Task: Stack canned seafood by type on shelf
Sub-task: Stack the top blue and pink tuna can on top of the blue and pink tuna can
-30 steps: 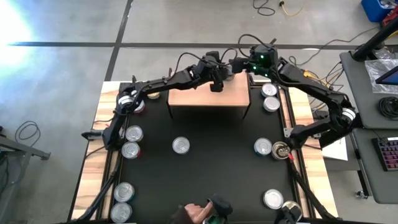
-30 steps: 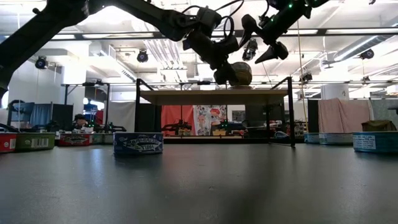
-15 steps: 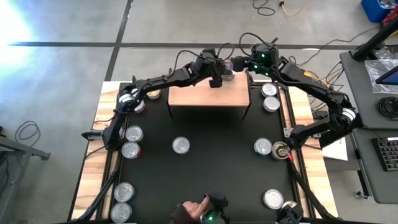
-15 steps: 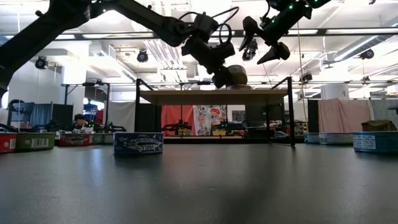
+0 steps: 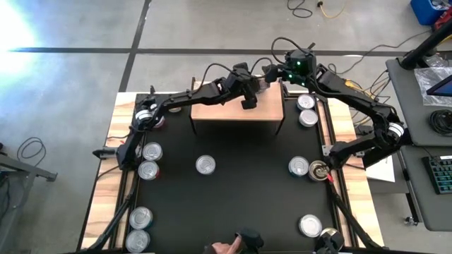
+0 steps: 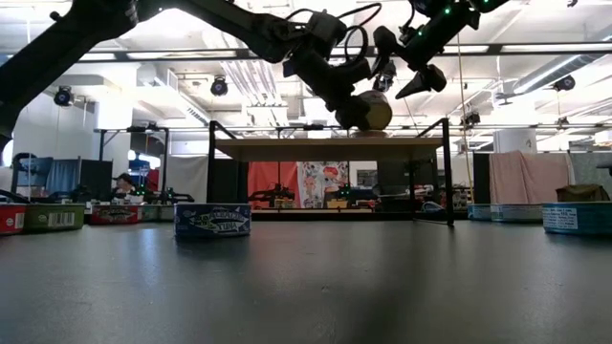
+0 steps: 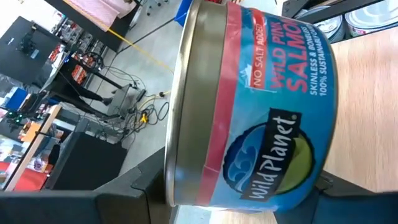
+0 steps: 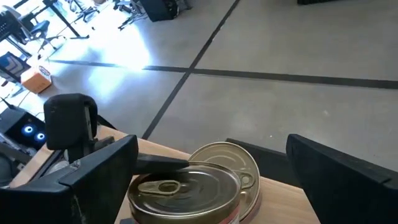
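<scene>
Item: salmon tin (image 7: 261,106), clenched in left claw (image 5: 248,90), held tilted just above shelf (image 5: 226,109) near its far right corner. Right claw (image 5: 272,72) released, hovering beside. Handling: level the tin, lower squarely onto matching tin (image 8: 186,186), then release.

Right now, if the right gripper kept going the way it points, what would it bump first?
Probably the gold-topped tins at the shelf, sitting between the open right gripper's fingers. Depth is hard to judge.
</scene>
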Action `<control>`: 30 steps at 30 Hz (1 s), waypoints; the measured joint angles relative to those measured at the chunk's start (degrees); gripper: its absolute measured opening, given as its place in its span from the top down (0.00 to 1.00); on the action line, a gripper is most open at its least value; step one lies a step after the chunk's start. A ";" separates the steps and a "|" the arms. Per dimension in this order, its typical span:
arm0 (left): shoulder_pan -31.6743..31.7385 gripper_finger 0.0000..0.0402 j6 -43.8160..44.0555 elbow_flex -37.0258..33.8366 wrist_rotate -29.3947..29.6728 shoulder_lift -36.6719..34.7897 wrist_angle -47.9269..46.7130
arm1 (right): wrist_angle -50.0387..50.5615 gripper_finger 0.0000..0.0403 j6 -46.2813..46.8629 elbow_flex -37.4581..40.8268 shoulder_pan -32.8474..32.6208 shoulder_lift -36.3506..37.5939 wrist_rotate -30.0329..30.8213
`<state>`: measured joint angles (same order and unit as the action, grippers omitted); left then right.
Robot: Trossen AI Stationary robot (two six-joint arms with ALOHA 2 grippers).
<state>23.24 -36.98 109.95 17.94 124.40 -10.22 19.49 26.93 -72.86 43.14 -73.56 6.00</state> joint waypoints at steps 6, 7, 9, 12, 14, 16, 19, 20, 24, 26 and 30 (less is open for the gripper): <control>0.37 0.52 -3.56 -0.32 3.21 -1.80 -1.30 | -0.04 0.01 0.05 0.00 0.01 0.00 0.02; 0.59 0.52 -3.51 -0.37 2.33 -2.49 -1.82 | -0.07 0.01 0.05 0.00 -0.01 -0.01 0.02; 1.14 0.52 -3.47 -0.29 -0.94 -3.83 -2.47 | -0.07 0.01 0.24 0.00 -0.03 -0.19 0.01; 2.10 0.54 -4.79 1.63 -3.15 -4.06 -5.63 | -0.06 0.01 1.32 0.01 -0.13 -0.50 0.02; 2.88 0.54 -5.29 3.94 -4.33 -2.48 -9.85 | -0.09 0.01 1.56 0.02 -0.25 -0.50 0.07; 3.49 0.54 -5.40 7.65 -4.56 -0.01 -13.16 | -0.38 0.01 1.61 0.02 -0.36 -0.50 0.16; 4.15 0.53 -5.41 14.11 -5.00 3.01 -18.43 | -0.54 0.01 1.95 0.04 -0.49 -0.50 0.62; 4.28 0.53 -5.12 16.49 -5.02 4.29 -18.76 | -0.57 0.01 2.01 0.04 -0.53 -0.50 0.81; 4.31 0.53 -4.05 24.57 -5.54 7.74 -25.94 | -0.54 0.01 3.21 0.29 -1.09 -0.50 1.54; 4.28 0.53 -3.62 24.88 -7.24 7.62 -27.47 | -0.52 0.01 3.55 0.40 -1.46 -0.50 1.58; 4.28 0.53 -3.58 24.63 -11.37 7.04 -31.98 | -0.55 0.01 3.53 0.58 -1.93 -0.50 1.60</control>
<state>27.53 -40.57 134.58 6.58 131.44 -42.20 18.93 30.46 -72.28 41.21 -74.06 7.60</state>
